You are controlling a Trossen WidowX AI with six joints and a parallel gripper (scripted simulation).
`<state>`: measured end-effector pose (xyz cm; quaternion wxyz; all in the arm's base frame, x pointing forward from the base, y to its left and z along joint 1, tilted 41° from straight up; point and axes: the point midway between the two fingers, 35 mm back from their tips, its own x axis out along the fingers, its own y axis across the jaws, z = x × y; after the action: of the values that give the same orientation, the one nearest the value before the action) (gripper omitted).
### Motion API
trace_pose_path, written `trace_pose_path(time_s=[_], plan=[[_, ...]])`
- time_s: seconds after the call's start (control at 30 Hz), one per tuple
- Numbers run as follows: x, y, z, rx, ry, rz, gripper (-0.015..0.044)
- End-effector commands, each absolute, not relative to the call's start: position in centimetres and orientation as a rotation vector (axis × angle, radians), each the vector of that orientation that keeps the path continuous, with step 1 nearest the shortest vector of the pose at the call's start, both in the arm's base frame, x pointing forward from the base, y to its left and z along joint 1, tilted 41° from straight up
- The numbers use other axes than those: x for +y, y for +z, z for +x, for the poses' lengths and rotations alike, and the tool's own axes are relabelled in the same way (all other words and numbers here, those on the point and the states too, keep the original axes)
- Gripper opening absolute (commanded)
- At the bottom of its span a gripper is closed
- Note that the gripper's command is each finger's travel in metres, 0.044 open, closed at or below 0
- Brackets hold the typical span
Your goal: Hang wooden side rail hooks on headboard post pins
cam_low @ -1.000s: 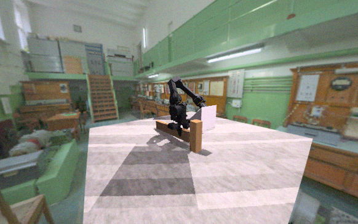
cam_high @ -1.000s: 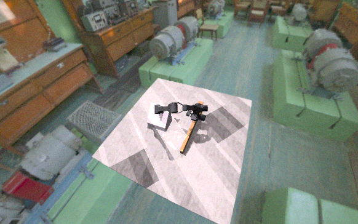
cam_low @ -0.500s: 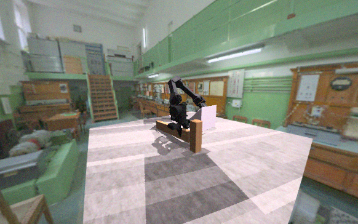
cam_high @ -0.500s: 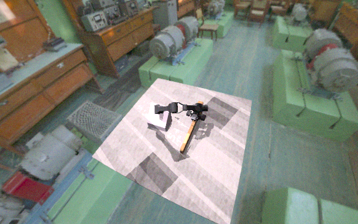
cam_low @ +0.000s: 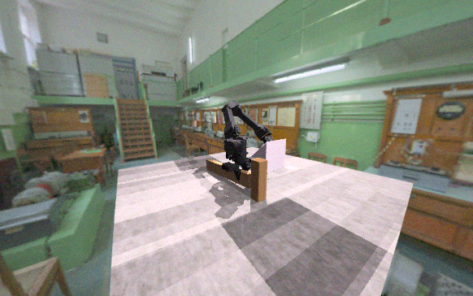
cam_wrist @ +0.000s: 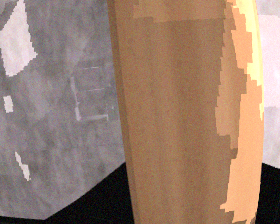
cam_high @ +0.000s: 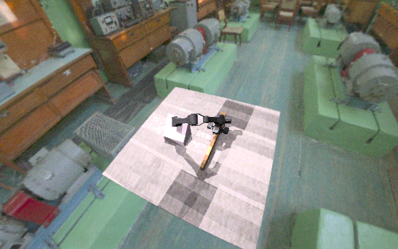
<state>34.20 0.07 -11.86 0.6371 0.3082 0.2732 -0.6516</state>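
Note:
The wooden side rail (cam_high: pixel 208 154) (cam_low: pixel 218 166) (cam_wrist: pixel 184 116) lies slanted on the table, its near end by the headboard post (cam_high: pixel 223 113) (cam_low: pixel 259 180), which stands upright. Its far end (cam_high: pixel 203 167) is low at the table top. My gripper (cam_high: pixel 217 130) (cam_low: pixel 236 167) is shut on the rail close to the post. In the wrist view the rail fills most of the frame. The steel hooks, the pins and the post's slot are hidden, so I cannot tell whether the hooks sit on the pins.
The arm's white base block (cam_high: pixel 176 135) (cam_low: pixel 275 156) stands left of the rail on the grey patterned table (cam_high: pixel 245 178) (cam_low: pixel 185 228). Green machine plinths and wooden benches surround the table beyond its edges.

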Motion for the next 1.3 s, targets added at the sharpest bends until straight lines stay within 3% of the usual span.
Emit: trace_pose_path(time_s=[0.0, 1.27], plan=[[0.84, -11.75, 34.54, 0.625, -1.471, 0.712, 0.0], [1.12, -12.07, 34.46, 0.625, -1.471, 0.712, 0.0]])
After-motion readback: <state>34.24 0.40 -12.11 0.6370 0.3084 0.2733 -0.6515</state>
